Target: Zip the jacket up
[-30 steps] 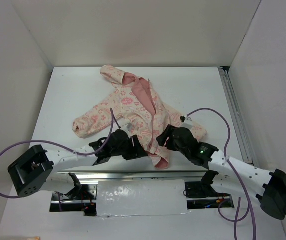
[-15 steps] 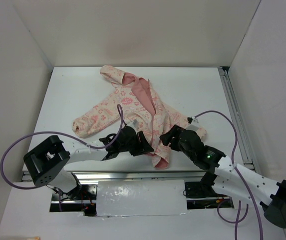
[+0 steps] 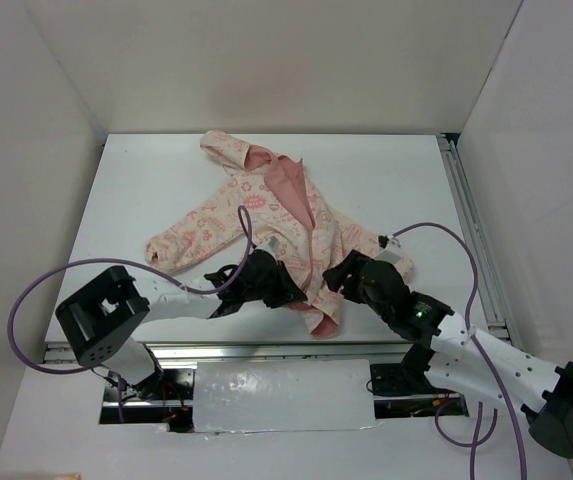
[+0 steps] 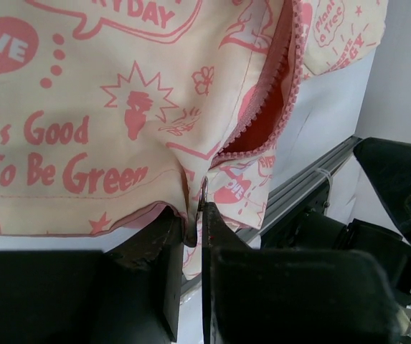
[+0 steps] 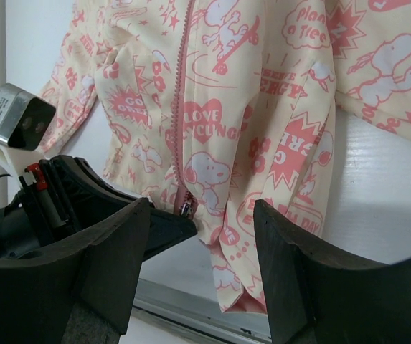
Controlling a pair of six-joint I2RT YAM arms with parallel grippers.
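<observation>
The left gripper [image 4: 201, 218] is pinching the jacket [image 4: 105, 93] hem below the zipper [image 4: 288, 79], needing tautness, while the right gripper [image 5: 201, 208] is hovering open.

Left gripper [image 4: 196, 218] clamped (on jacket [image 4: 105, 93]), right gripper [image 5: 201, 215] spread

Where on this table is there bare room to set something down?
Bare table lies far right, between the jacket and the side rail, and far left beside the hood. The near edge is crowded: left gripper works the hem there and right gripper hovers open beside it.
</observation>
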